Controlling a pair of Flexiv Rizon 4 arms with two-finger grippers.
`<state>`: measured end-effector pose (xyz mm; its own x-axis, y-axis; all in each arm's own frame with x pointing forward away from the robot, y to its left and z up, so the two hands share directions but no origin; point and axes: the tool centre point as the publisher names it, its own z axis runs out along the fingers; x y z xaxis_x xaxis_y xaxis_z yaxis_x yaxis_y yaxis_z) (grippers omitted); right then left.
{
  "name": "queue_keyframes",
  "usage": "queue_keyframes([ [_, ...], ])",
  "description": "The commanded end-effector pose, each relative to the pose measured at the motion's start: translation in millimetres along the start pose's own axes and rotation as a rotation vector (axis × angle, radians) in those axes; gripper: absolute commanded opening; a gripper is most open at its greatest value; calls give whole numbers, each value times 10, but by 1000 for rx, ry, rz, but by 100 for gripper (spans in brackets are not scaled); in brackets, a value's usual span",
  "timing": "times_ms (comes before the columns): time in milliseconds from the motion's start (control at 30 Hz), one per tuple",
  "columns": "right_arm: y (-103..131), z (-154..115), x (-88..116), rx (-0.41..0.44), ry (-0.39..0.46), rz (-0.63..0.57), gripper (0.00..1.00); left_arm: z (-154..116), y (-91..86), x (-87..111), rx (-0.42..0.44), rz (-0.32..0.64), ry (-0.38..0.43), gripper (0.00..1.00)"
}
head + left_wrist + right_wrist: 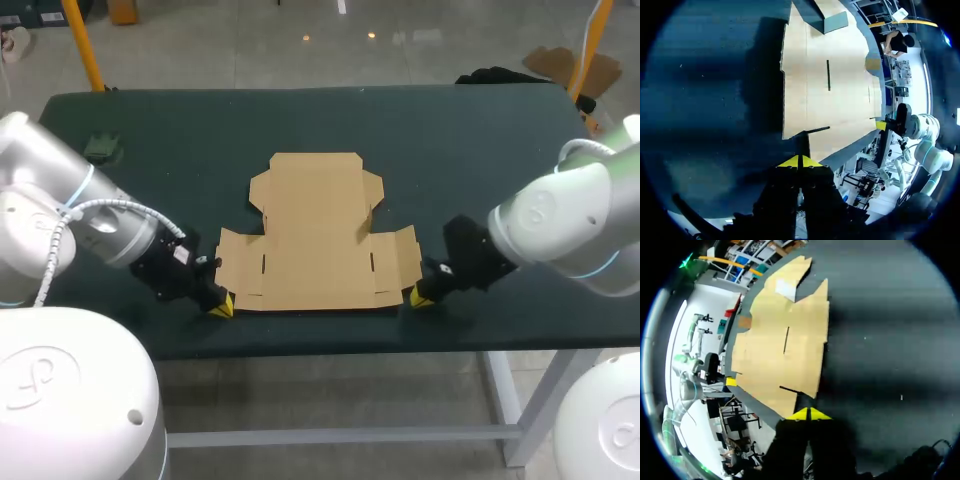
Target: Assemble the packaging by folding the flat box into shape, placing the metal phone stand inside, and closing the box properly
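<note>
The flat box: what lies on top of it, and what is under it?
Nothing lies on the box; its top is bare cardboard. It lies flat on the table. Anything beneath the cardboard is covered and cannot be seen.

Plain brown cardboard, matt and smooth, makes up the flat box (315, 235). The table (470, 140) under it has a dark green, matt, cloth-like top. The left arm (60, 215) and right arm (570, 225) have glossy white casings.

No legible text or numbers anywhere
</note>
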<state>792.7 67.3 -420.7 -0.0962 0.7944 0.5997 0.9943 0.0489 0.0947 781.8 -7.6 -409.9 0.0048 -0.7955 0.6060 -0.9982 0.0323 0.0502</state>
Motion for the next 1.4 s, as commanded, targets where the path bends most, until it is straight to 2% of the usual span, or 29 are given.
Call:
queue_keyframes([
  [33,11,15,-11,2,4,0,0,45,-50,-13,-9,-2,0,0],
  [1033,44,113,97,25,26,9,0,81,-96,9,-18,28,9,0],
  [1400,88,97,162,26,20,-3,0,40,-76,86,-10,47,-21,0],
])
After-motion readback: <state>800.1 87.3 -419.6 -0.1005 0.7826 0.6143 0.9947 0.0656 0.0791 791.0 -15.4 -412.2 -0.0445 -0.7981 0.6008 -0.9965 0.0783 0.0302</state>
